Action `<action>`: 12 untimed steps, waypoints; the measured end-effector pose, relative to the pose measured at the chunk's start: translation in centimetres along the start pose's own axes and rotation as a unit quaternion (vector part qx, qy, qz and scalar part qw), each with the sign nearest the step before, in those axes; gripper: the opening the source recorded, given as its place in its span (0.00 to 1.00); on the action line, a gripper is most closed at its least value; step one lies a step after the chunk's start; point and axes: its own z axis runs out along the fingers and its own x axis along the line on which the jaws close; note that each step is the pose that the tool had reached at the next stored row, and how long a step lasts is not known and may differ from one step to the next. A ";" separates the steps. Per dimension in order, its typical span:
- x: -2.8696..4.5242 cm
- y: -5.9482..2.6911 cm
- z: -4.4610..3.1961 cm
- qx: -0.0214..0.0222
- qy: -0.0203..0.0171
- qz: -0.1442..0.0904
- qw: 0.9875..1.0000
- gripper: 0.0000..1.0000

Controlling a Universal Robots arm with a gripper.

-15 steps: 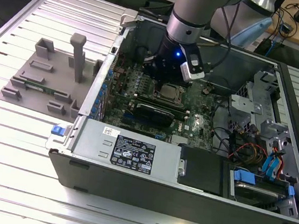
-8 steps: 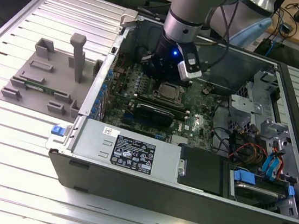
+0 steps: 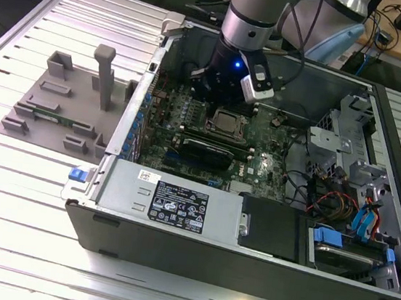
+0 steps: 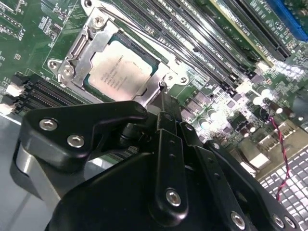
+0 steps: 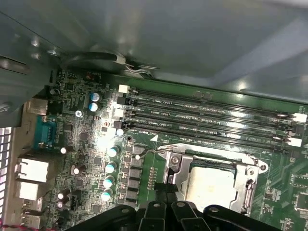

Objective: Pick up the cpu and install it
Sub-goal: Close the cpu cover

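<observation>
The gripper (image 4: pixel 163 98) hung with fingers pressed together on nothing, its tips at the edge of the socket frame (image 4: pixel 85 52), the cpu (image 4: pixel 118 70) seated just beyond them.

You have one silvery square cpu (image 4: pixel 120 72), four long black memory slots (image 5: pixel 216 118) beside it, one grey plastic fixture (image 3: pixel 60 103) well apart.

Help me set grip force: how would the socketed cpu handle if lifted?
Probably stiff: the cpu is a flat chip with a metal top. That smooth top looks slippery. The metal frame around its edges may hold it down.
</observation>
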 end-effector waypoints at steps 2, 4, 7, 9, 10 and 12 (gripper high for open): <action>0.00 0.00 0.00 0.000 0.000 0.000 1.000 0.11; 0.01 0.00 -0.01 0.001 -0.002 0.000 1.000 0.11; -0.19 -0.05 -0.01 0.002 -0.009 0.000 1.000 0.11; -0.60 -0.14 -0.02 0.002 -0.009 0.001 1.000 0.11; -0.95 -0.21 -0.02 0.002 -0.009 0.001 1.000 0.11; -1.52 -0.31 -0.03 0.002 -0.009 0.001 1.000 0.11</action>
